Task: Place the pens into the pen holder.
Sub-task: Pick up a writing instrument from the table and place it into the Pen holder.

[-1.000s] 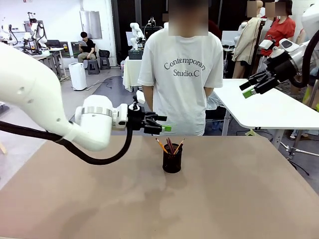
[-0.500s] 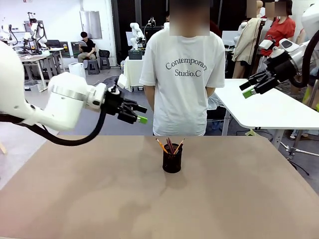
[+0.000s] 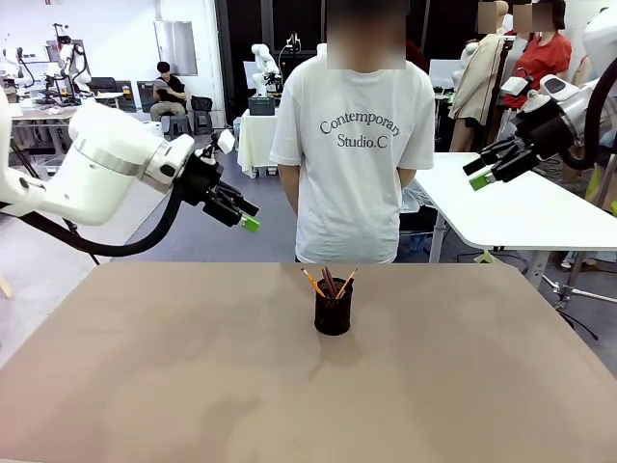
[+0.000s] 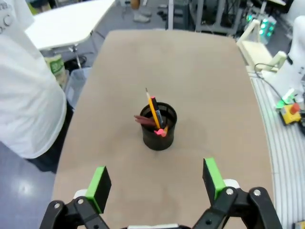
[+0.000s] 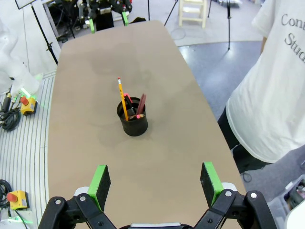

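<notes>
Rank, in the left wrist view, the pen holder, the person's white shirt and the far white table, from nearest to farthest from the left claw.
From the left claw:
1. Pen holder, straight ahead at the table's middle.
2. Person's white shirt, at the picture's left edge.
3. White table, top left, beyond the person.

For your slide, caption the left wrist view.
Open left tool above the table, pens standing in the pen holder.

I see the pen holder (image 3: 334, 313) mid-table (image 3: 145, 386), the pens (image 3: 328, 282) standing in it, a person (image 3: 353, 145) behind the far edge, my left gripper (image 3: 241, 212) raised far left, right gripper (image 3: 485, 170) raised far right.
</notes>
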{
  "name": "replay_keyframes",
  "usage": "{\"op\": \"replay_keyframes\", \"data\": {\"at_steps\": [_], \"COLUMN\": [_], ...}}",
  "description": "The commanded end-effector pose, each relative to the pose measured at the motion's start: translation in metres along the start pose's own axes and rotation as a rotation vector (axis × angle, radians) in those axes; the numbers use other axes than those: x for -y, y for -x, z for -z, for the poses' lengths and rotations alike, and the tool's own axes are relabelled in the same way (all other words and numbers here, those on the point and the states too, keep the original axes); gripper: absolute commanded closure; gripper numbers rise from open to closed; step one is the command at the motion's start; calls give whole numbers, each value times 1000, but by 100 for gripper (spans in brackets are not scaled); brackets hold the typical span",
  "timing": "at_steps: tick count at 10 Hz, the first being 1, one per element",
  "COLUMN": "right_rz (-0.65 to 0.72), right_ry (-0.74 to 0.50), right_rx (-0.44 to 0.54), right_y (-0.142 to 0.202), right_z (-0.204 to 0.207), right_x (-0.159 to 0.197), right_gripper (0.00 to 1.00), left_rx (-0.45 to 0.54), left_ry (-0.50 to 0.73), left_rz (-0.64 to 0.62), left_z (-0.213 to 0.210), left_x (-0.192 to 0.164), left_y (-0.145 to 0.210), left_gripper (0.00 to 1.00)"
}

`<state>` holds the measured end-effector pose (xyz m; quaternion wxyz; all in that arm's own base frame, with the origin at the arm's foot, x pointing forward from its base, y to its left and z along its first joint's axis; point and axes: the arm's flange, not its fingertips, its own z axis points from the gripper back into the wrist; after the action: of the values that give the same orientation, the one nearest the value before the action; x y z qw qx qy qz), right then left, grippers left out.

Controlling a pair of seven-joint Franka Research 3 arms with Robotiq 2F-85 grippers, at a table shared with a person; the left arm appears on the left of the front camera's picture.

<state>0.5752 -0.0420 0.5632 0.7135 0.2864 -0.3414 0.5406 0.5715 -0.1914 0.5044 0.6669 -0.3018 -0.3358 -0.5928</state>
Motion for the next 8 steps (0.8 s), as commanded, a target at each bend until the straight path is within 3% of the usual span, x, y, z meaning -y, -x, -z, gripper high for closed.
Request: {"op": "replay_keyframes", "data": {"at_steps": [1,8], "right_rz": [12,12], "right_ry": [9,9], "right_rx": [2,2], "right_y": [-4,-4], "right_z": [0,0], "right_x": [-1,-1], "right_gripper": [0,0], "left_rx": [-43,-90], "left_ry": [-13,-60], "left_rz": [6,-6], "left_z": [-19,-43], "left_x": [0,-8], "left_y": [-20,-31], "left_gripper": [0,0]}}
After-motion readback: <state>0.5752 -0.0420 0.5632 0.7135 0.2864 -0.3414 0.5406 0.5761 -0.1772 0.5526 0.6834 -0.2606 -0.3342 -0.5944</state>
